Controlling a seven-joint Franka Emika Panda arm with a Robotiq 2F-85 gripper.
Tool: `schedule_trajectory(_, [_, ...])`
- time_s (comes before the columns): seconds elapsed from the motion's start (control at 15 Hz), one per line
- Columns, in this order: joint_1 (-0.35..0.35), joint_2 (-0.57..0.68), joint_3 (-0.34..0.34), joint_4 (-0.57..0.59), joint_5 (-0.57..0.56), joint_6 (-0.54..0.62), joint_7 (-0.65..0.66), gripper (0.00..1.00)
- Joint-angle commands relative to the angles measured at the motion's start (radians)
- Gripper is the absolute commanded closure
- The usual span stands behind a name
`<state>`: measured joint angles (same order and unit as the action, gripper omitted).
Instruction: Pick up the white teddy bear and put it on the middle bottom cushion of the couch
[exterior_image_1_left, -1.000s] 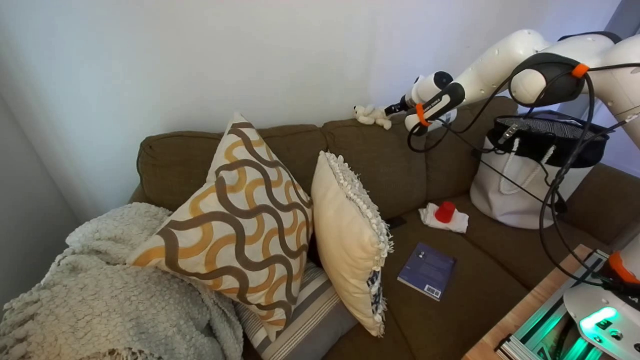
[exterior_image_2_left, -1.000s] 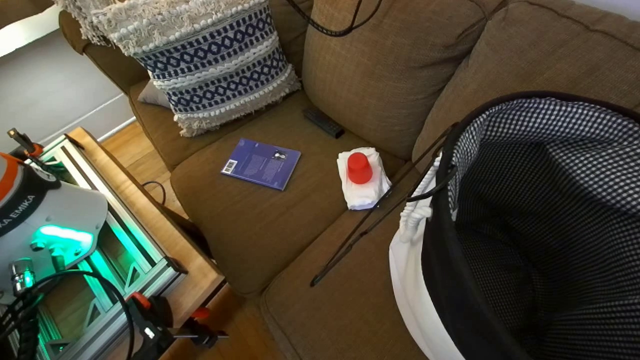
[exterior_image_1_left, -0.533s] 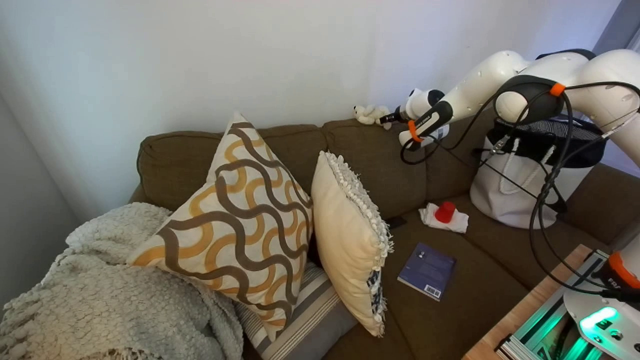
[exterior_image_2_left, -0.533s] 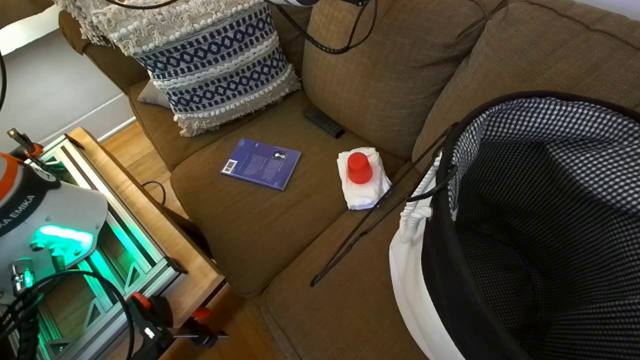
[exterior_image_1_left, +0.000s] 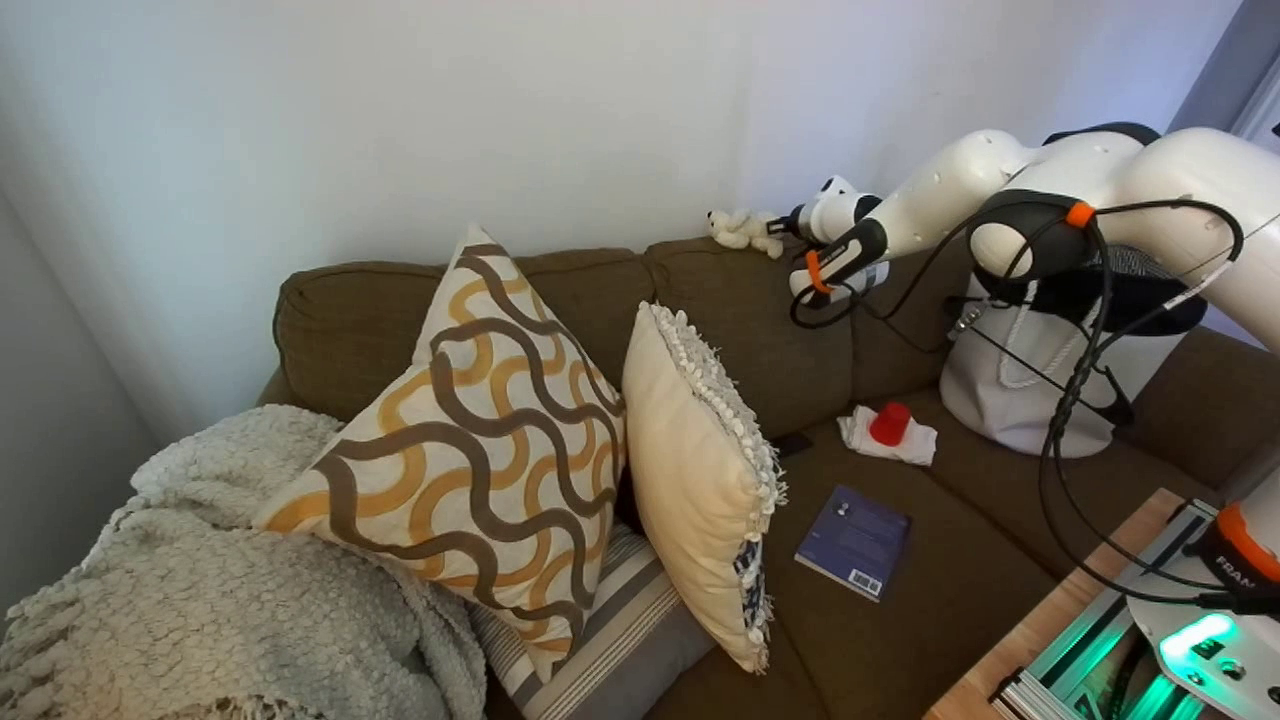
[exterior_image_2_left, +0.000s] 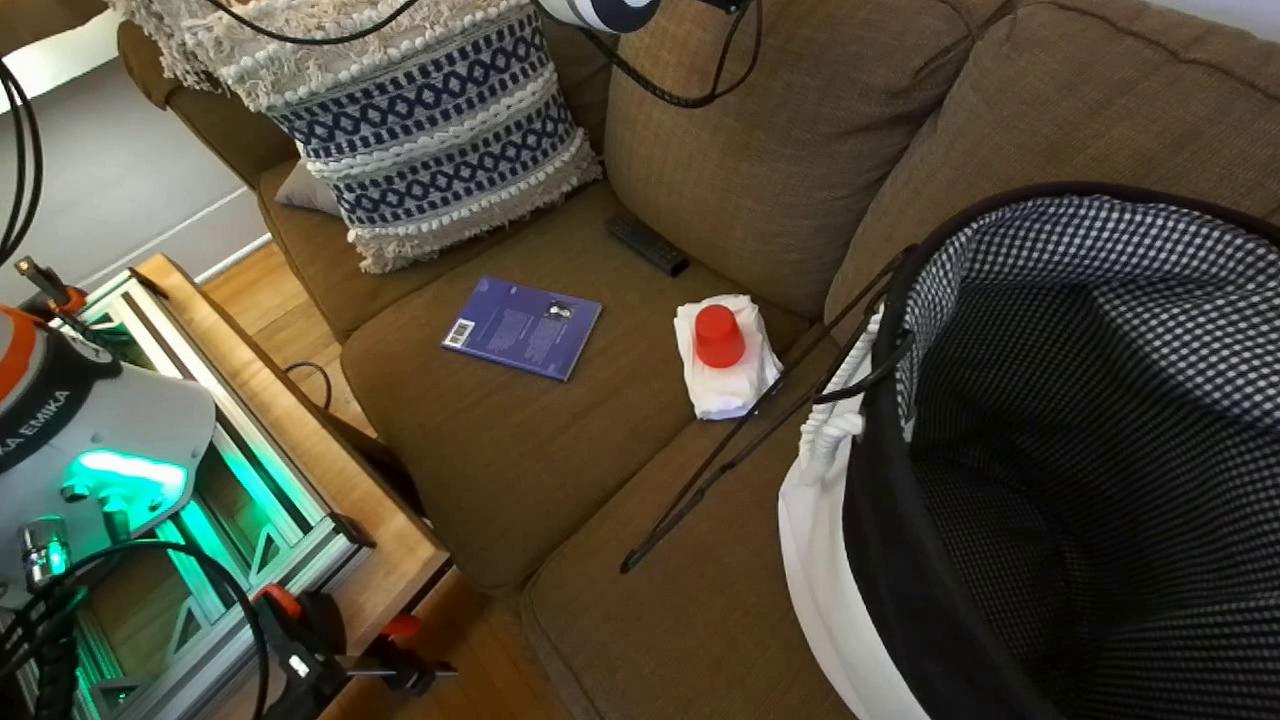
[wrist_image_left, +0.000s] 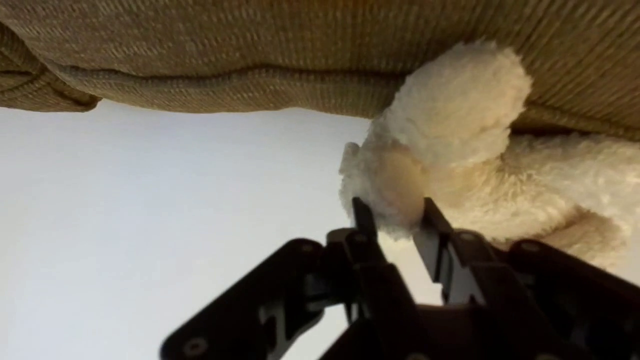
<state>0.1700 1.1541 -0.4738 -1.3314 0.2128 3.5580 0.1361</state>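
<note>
Atop the couch (exterior_image_1_left: 780, 340), near pale wall (exterior_image_1_left: 500, 120): teddy bear (exterior_image_1_left: 737, 231), paw (wrist_image_left: 400, 180) within pincer (wrist_image_left: 393, 200), grip unclear

Bear (exterior_image_1_left: 738, 230) atop mid bk cush. (exterior_image_1_left: 765, 325)

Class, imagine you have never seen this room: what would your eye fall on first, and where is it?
Probably the big wavy-patterned pillow, propped up left of centre in an exterior view. Next, perhaps, the white robot arm, which enters that picture from the right, with its gripper at the white teddy bear along the top of the couch. In both exterior views a bright red cup stands out, on a white cloth.
</note>
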Motion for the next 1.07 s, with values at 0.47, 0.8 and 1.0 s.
schedule_trajectory(0.47, [-0.142,-0.248,0.280,-0.114,-0.200,-0.022,0.029,0.98])
schedule_trajectory(0.8, [-0.171,-0.523,0.277,-0.306,-0.199,-0.140,-0.024,0.98])
schedule_trajectory(1.0, [-0.078,-0.671,0.106,-0.429,-0.169,-0.285,-0.056,0.98])
